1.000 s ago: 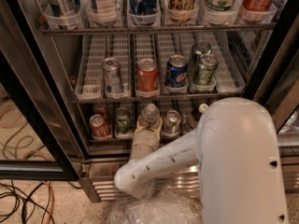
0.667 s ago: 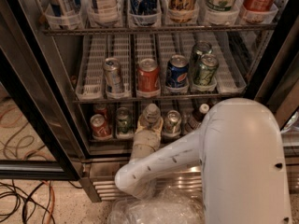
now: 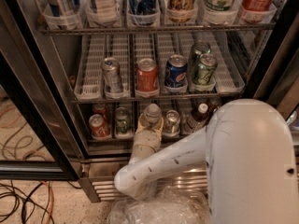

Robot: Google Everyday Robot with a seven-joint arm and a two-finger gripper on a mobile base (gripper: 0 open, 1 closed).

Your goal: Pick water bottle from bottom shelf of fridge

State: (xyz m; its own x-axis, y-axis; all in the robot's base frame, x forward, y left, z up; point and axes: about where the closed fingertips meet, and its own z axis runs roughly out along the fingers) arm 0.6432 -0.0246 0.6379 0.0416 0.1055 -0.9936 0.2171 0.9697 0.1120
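Observation:
The fridge (image 3: 56,78) stands open in front of me. On the bottom shelf (image 3: 111,138) the water bottle (image 3: 152,115) stands upright in the middle lane, its ribbed clear top and whitish cap showing. My gripper (image 3: 145,143) is at the front of that lane, right at the bottle's lower body, which it hides. The white arm (image 3: 187,157) reaches in from the lower right.
A red can (image 3: 97,125), a green can (image 3: 123,120) and another can (image 3: 171,121) flank the bottle. A leaning white-capped bottle (image 3: 198,116) stands to the right. Several cans (image 3: 147,74) stand on the middle rack. The black door frame (image 3: 32,111) is at left, cables (image 3: 23,195) lie on the floor, and crumpled plastic (image 3: 159,209) lies below.

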